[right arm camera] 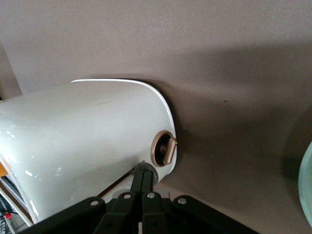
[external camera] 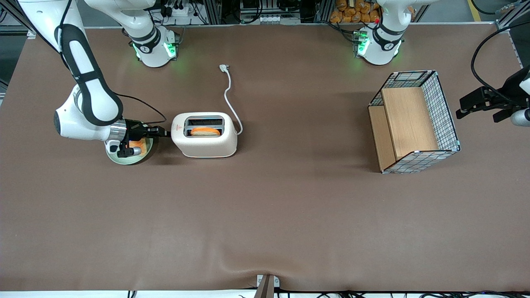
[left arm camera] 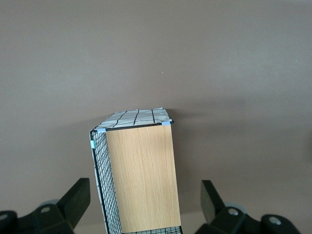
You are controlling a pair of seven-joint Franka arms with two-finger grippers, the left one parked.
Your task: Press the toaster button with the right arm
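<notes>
The cream-white rounded two-slot toaster (external camera: 204, 135) is lying lengthwise along the brown surface (external camera: 265, 215), button end facing the working arm. The slim black claw (external camera: 164, 132), fingers pressed together, is touching that end.

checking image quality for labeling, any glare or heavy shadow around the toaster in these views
Right wrist view: soft glare streaks on the toaster's glossy side, and a broad shadow on the cloth beside it; the gripper is shut at the toaster's end. Front view: even light, with a faint shadow under the toaster.
</notes>
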